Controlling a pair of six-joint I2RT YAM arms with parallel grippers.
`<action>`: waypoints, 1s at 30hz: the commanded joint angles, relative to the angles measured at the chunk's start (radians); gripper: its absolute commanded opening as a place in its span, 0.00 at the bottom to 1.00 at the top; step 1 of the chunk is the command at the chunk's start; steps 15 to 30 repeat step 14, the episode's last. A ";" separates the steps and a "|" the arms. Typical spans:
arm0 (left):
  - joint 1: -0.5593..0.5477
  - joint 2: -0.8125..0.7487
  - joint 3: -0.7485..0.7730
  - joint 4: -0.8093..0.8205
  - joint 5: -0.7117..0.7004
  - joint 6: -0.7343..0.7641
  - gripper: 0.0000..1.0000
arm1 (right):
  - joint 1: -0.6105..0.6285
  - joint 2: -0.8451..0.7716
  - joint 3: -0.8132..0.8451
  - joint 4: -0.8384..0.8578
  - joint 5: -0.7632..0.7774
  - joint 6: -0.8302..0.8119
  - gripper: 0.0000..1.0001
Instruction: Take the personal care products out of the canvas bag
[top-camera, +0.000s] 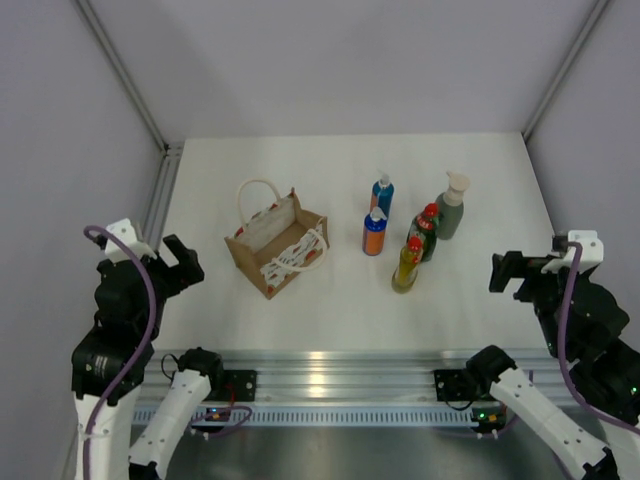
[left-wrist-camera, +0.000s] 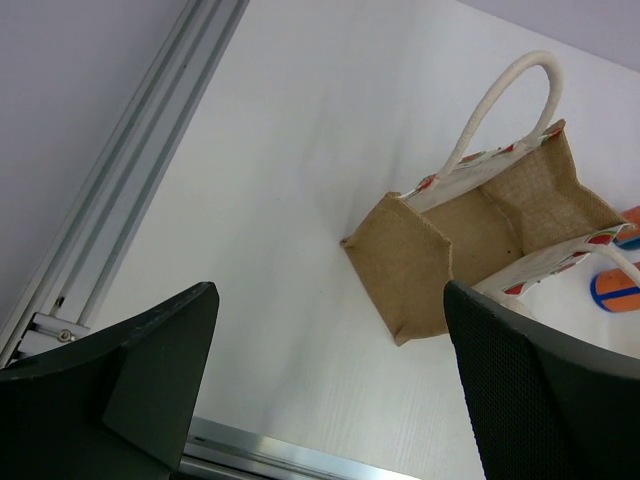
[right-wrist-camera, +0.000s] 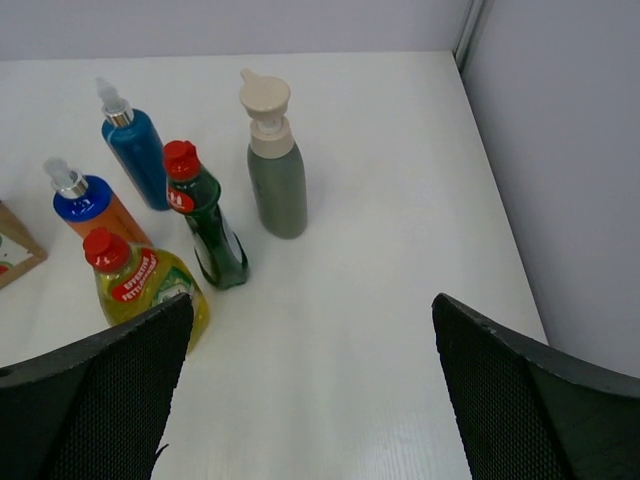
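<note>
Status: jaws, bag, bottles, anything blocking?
Left gripper and right gripper: jaws open, empty. Canvas bag looks empty. Blue bottle, orange bottle, dark green bottle, yellow-green bottle, grey pump bottle upright outside it. Nothing in the way.

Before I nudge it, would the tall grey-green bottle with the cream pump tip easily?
Probably: the grey-green pump bottle stands upright, tall and narrow, with a wide pump head. Its smooth round body would likely roll once down.
</note>
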 joint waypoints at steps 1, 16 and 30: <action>-0.007 -0.058 -0.030 -0.008 -0.005 0.024 0.98 | -0.013 -0.037 0.055 -0.096 0.018 0.021 0.99; -0.007 -0.089 -0.032 -0.008 -0.020 0.013 0.98 | -0.013 -0.032 0.060 -0.103 0.057 0.027 0.99; -0.007 -0.089 -0.032 -0.008 -0.020 0.013 0.98 | -0.013 -0.032 0.060 -0.103 0.057 0.027 0.99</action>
